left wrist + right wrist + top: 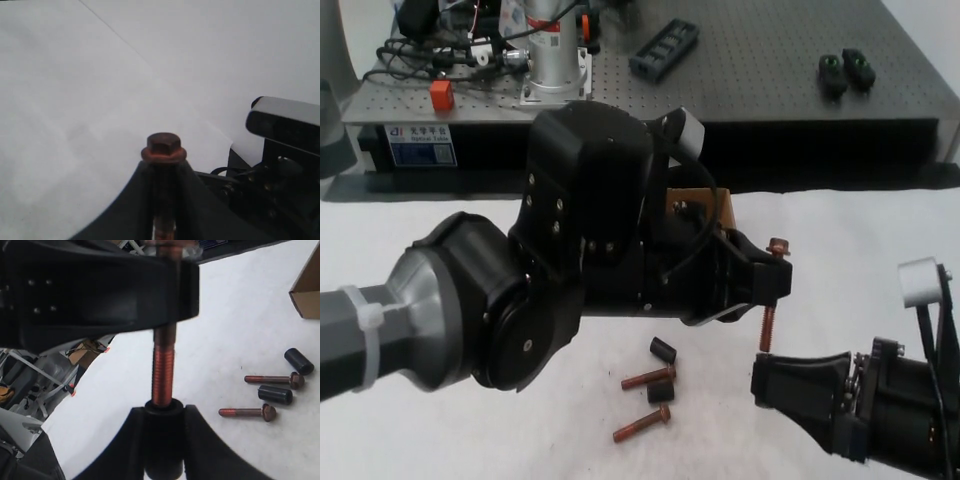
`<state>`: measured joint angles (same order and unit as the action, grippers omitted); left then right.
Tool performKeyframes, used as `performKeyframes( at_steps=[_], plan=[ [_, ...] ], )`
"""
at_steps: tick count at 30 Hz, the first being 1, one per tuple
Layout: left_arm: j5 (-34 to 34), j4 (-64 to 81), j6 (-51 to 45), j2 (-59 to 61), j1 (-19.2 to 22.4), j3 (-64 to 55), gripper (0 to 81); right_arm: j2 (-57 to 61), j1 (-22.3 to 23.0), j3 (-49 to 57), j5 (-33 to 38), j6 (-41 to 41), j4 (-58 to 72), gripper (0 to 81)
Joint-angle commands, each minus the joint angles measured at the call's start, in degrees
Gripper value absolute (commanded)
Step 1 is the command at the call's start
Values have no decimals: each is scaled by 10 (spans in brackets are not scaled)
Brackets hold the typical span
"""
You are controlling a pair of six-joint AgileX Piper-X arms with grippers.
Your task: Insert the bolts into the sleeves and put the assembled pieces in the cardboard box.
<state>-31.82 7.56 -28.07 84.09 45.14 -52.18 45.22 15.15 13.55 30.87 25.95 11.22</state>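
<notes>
bolt met sleeve in mid-air

the left gripper (772,282) was clamped on a copper-coloured bolt (163,147), which it held upright with the hex head on top and the threaded shank hanging below the fingers. directly under it, the right gripper (162,427) was closed around a black sleeve (162,412), also upright, with its open end up. the bolt's threaded tip sat right at the mouth of the sleeve. how far it had gone in could not be told. both pieces hung above the white cover (240,320) and touched nothing else.

on the cover off to one side, four loose pieces lay close together but apart: a spare sleeve (299,361), a spare bolt (272,379), a second spare sleeve (275,394) and a second spare bolt (247,412), all on their sides. the cardboard box (307,287) stood on the cover beyond them, well apart from the two grippers.
</notes>
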Motion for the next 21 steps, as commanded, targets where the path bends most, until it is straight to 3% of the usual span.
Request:
performKeyframes(
  at_steps=[1, 13, 15, 19, 21],
  plan=[
    [-16, 12, -7, -6, 0, -2, 6, 2, 1, 3, -4, 4, 16, 19],
    [-49, 12, -10, -6, 0, -2, 15, 2, 1, 3, -81, 19, 37, 19],
    [-49, 12, -13, -6, 0, -2, 109, 2, 0, 3, -97, 19, 49, 19],
    [-41, -1, -16, -6, 0, -2, 524, 2, -18, 7, -133, 10, 66, 19],
    [-21, -23, -16, -6, 0, -2, 616, 2, -37, 12, -148, -14, 66, 19]
  ],
)
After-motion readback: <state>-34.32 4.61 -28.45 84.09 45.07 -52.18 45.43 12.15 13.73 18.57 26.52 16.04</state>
